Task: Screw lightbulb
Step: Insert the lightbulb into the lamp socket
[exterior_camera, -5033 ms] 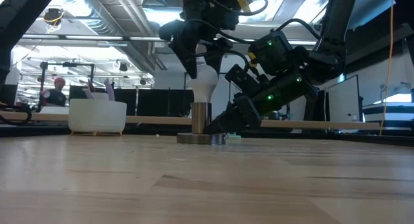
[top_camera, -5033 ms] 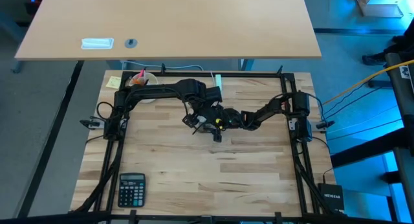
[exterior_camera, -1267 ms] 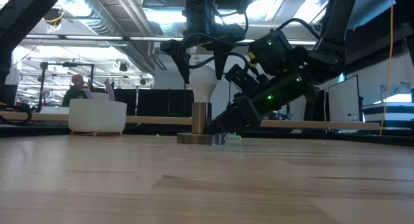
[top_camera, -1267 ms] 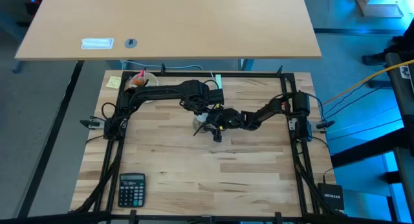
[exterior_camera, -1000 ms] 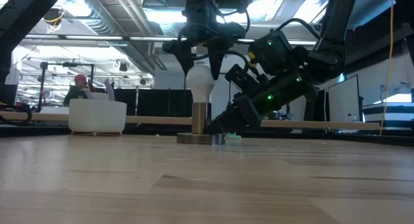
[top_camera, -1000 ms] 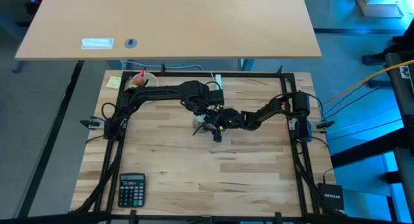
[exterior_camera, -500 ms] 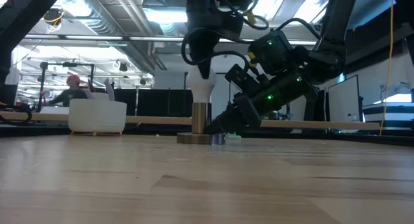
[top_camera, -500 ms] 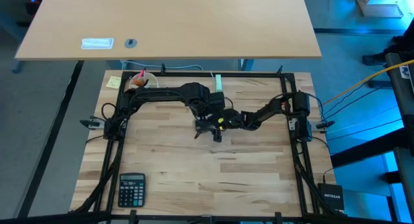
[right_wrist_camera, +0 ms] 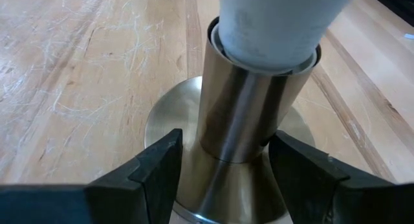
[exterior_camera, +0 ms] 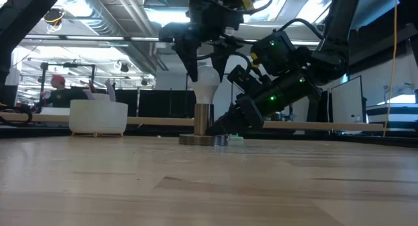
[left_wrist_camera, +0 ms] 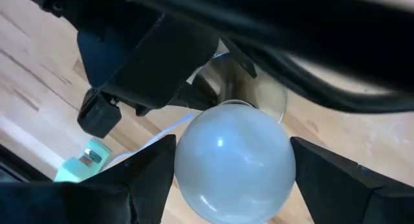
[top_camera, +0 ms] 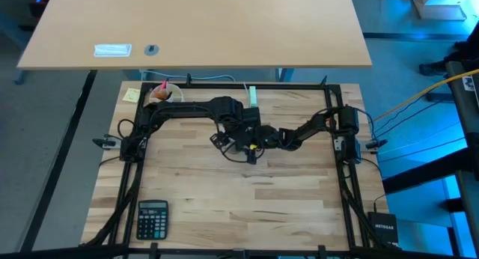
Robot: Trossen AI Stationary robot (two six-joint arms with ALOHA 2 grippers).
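White lightbulb flanked by left tool; right tool bracing socket

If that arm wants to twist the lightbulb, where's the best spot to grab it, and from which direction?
Probably the round white dome of the lightbulb, taken from straight above. It stands upright with its narrow neck sunk in the metal socket, so only the dome is free. The left gripper already straddles it from above; the right gripper brackets the socket's base low down.
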